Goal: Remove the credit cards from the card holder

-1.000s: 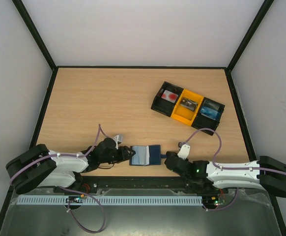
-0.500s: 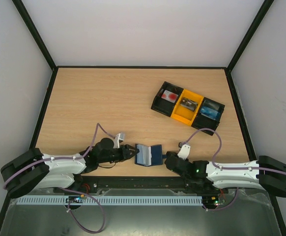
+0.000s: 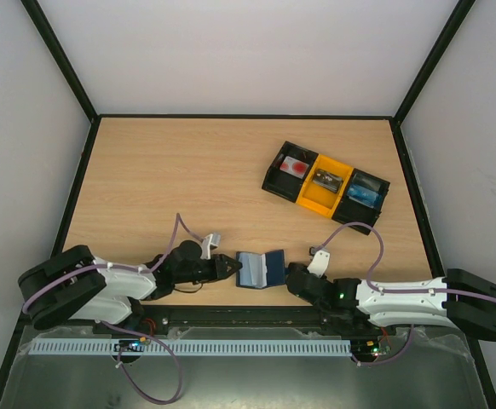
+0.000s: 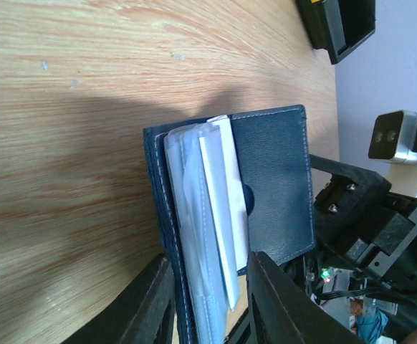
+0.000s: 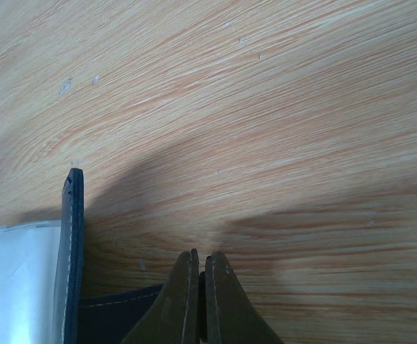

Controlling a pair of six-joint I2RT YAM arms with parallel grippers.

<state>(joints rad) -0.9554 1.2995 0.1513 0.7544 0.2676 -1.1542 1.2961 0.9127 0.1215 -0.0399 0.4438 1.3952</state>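
Observation:
The navy card holder (image 3: pixel 261 269) lies open near the table's front edge. In the left wrist view its pale inner pockets (image 4: pixel 194 215) hold a white card (image 4: pixel 226 193) that sticks out. My left gripper (image 3: pixel 230 267) straddles that left leaf (image 4: pixel 208 261). It is open, with a narrow gap still on the card side. My right gripper (image 3: pixel 289 278) is shut on the card holder's right flap (image 5: pixel 200 256); the navy cover (image 5: pixel 71 251) shows beside it. A pinkish card with a red spot (image 3: pixel 296 166) and a black card (image 3: pixel 326 179) lie in the tray.
The black-and-yellow three-compartment tray (image 3: pixel 275 184) stands at the back right; its corner (image 4: pixel 344 29) shows in the left wrist view. A bluish card (image 3: pixel 366 194) lies in its right compartment. Both arms lie low along the front edge, facing each other.
My left gripper has slid right onto the card holder's left leaf and its jaws have narrowed. The holder has shifted slightly right. The right gripper has held still.

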